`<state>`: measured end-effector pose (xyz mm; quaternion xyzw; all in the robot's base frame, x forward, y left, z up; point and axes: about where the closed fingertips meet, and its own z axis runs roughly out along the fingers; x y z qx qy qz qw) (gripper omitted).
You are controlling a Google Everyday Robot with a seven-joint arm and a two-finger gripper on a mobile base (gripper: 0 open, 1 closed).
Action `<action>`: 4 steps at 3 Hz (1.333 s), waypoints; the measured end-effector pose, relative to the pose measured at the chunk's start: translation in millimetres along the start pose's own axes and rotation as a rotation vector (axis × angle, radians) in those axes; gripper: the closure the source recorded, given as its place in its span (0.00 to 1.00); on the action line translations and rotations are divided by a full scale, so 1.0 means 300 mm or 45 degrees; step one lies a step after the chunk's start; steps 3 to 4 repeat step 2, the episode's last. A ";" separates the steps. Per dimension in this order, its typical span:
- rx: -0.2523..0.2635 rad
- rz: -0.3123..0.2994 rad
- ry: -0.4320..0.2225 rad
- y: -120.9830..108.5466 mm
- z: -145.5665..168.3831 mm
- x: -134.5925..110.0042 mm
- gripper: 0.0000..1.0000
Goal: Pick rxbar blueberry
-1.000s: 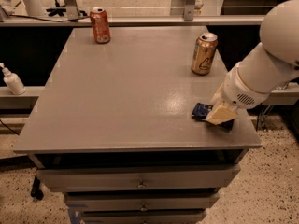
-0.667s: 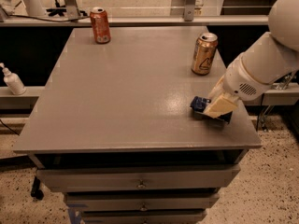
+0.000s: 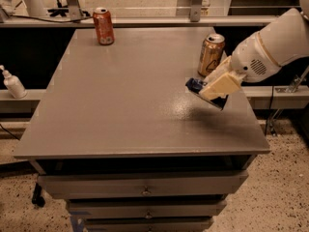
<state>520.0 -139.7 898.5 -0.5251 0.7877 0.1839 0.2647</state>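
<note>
The rxbar blueberry point(image 3: 195, 85) is a small dark blue wrapper. It sticks out to the left of my gripper's cream-coloured fingers point(image 3: 219, 85). My gripper point(image 3: 206, 89) is shut on the bar and holds it above the right side of the grey table point(image 3: 120, 95), just in front of the gold can. A dark shadow lies on the tabletop below the bar. Most of the bar is hidden between the fingers. The white arm reaches in from the right edge.
A gold soda can point(image 3: 211, 55) stands just behind the gripper. An orange-red soda can point(image 3: 103, 26) stands at the table's far left. A white pump bottle point(image 3: 12, 82) sits on a low shelf to the left. Drawers point(image 3: 145, 187) lie under the tabletop.
The gripper has risen from the tabletop with the blue bar in it and shifted slightly up and away. The bar has left the table surface. The cans have not moved.
</note>
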 end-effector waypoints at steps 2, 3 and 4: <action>-0.110 0.100 -0.219 0.016 -0.033 -0.080 1.00; -0.110 0.100 -0.219 0.016 -0.033 -0.080 1.00; -0.110 0.100 -0.219 0.016 -0.033 -0.080 1.00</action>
